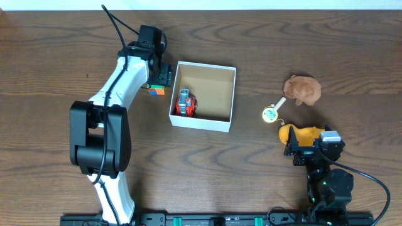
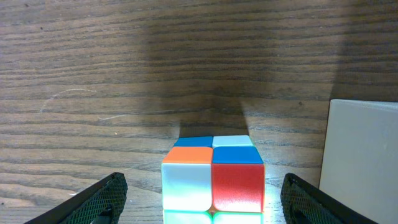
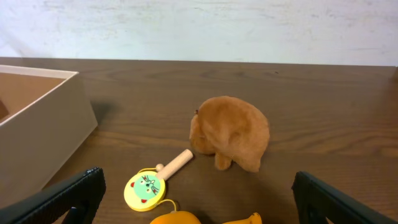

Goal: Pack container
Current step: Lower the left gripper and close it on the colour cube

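A: Spotted the container point(image 1: 201, 122)?
B: Yes, lying open on the tabletop point(image 1: 56, 50), tan bottom up, with a red-and-grey toy point(image 1: 184, 103) inside against its left wall. Too small to name for certain; perhaps a little car.
A: And just outside that left wall?
B: A colour cube point(image 2: 212, 180), close beside the container but not touching it.
A: Held by the left end effector point(image 2: 205, 202)?
B: No. Spread wide, one finger on either side of the cube, with a gap on both sides.
A: Off to the container's right?
B: Nearest, a yellow-green paddle point(image 1: 271, 112) with a wooden handle. Beyond that, a brown plush point(image 1: 303, 90), about level with the container's middle. Out past the container's front right corner, an orange toy point(image 1: 300, 134).
A: Right end effector point(image 3: 199, 202)?
B: Gaping fully, gripping nothing, well apart from the container, close by the orange toy.
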Robot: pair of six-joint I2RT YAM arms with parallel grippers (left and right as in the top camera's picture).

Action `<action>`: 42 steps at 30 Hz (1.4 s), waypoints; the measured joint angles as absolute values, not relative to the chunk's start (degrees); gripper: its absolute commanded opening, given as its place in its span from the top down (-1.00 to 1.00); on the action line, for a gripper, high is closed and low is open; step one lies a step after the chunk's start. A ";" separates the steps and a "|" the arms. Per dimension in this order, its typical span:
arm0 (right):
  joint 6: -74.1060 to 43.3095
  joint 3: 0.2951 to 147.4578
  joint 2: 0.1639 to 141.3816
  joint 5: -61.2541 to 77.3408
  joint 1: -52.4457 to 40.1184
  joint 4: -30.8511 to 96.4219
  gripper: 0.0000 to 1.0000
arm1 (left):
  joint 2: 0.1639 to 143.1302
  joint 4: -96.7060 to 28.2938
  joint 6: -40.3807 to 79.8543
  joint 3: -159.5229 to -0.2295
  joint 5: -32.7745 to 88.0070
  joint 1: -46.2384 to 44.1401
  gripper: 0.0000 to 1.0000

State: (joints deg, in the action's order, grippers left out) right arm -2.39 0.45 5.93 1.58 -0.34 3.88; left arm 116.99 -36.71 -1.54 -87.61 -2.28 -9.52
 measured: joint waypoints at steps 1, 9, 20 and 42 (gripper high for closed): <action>-2.39 0.45 5.93 1.58 -0.34 3.88 -0.99 | 117.03 -36.73 -1.54 -87.61 -2.24 -9.52 -0.61; -2.37 0.45 5.93 1.58 -0.34 3.88 -0.98 | 119.24 -36.88 -1.54 -87.59 -2.04 -9.52 -0.61; -2.39 0.45 5.93 1.58 -0.34 3.88 -0.98 | 119.87 -36.80 -1.52 -87.59 -1.87 -9.52 -0.44; -2.37 0.45 5.93 1.58 -0.34 3.88 -0.98 | 122.72 -36.21 -1.50 -87.57 -1.87 -9.52 -0.18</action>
